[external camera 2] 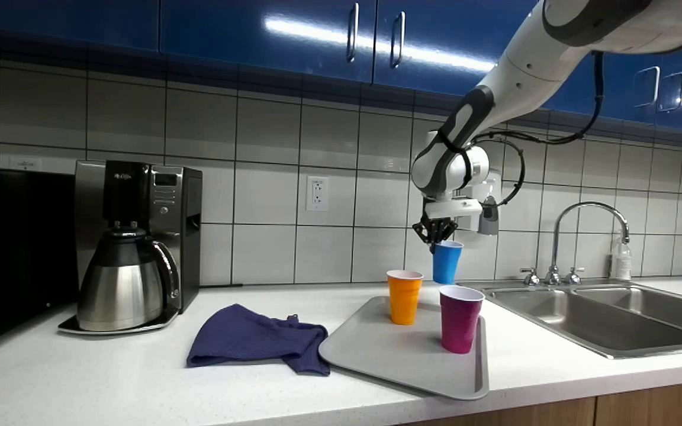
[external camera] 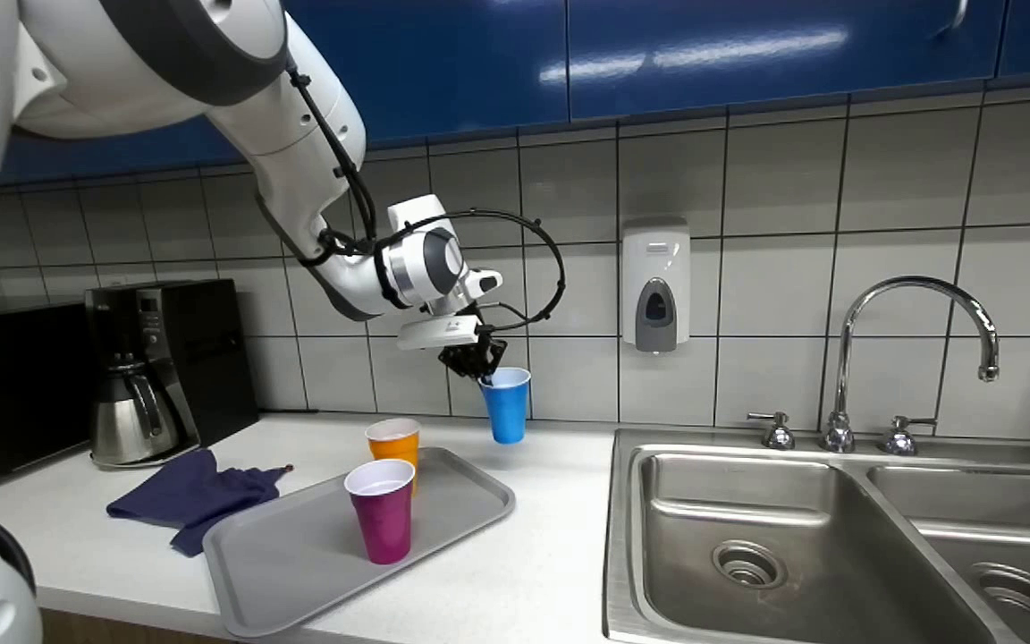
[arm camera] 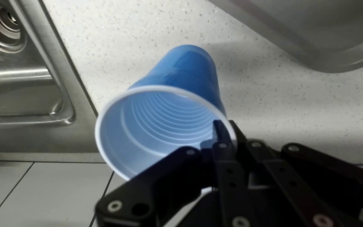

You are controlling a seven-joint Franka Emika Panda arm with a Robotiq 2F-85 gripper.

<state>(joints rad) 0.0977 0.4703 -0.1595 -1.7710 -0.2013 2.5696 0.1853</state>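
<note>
My gripper (external camera: 485, 379) is shut on the rim of a blue cup (external camera: 506, 410) with a white inside. It also shows in an exterior view (external camera 2: 434, 248), with the blue cup (external camera 2: 447, 263) hanging at its tip. In the wrist view one finger of the gripper (arm camera: 228, 134) is inside the blue cup (arm camera: 184, 71) and one outside, pinching its wall. The cup is nearly upright and appears held above the counter near the tiled wall. An orange cup (external camera: 394, 444) and a purple cup (external camera: 381, 519) stand upright on a grey tray (external camera: 291, 563).
A steel double sink (external camera: 622, 537) with a faucet (external camera: 846, 358) lies beside the tray. A soap dispenser (external camera: 655, 286) hangs on the wall. A dark blue cloth (external camera 2: 246, 340) touches or nearly touches the tray. A coffee maker (external camera 2: 166, 236) stands farther along. Blue cabinets (external camera 2: 258, 35) hang overhead.
</note>
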